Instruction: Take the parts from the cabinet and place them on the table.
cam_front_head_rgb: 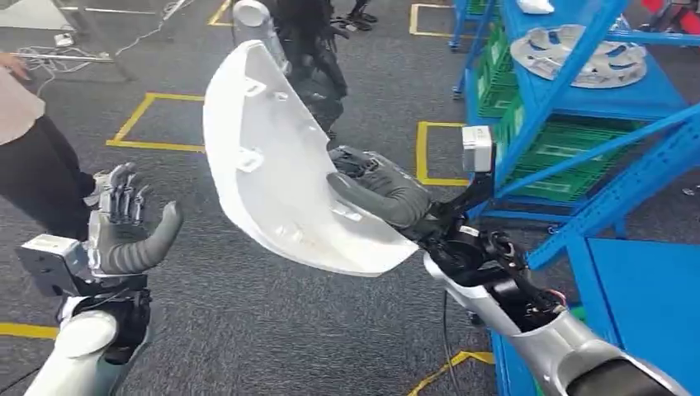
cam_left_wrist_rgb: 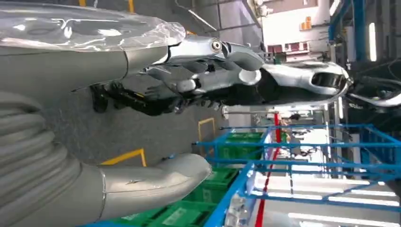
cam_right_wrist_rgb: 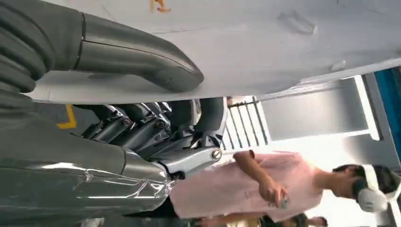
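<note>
**Robot holding a white curved part above the floor beside blue shelving**

At the far left edge of the head view, a person point(cam_front_head_rgb: 25, 148) in a pink top and dark trousers is standing on the grey carpeted floor point(cam_front_head_rgb: 248, 330), which is marked with yellow tape lines. In the lower left of the frame, the robot's left hand point(cam_front_head_rgb: 124, 227) is held upright, released, its fingers spread apart and grasping nothing.

In the centre of the frame, a large white curved part point(cam_front_head_rgb: 272, 157), shaped like a half-dish with small moulded tabs on its inner face, is hanging in the air above the floor, tilting from upper left down to lower right. The right hand point(cam_front_head_rgb: 380, 191) is grasping its lower right rim, the thick grey thumb lying across the inner face; the right wrist view is showing the darker fingers point(cam_right_wrist_rgb: 142, 127) curling under the part's other side.

At the right of the frame, a blue metal cabinet point(cam_front_head_rgb: 578, 91) is standing with green crates point(cam_front_head_rgb: 569, 157) on its lower levels. On an upper shelf, in the upper right corner, pale grey round parts point(cam_front_head_rgb: 578, 54) are lying flat.
</note>
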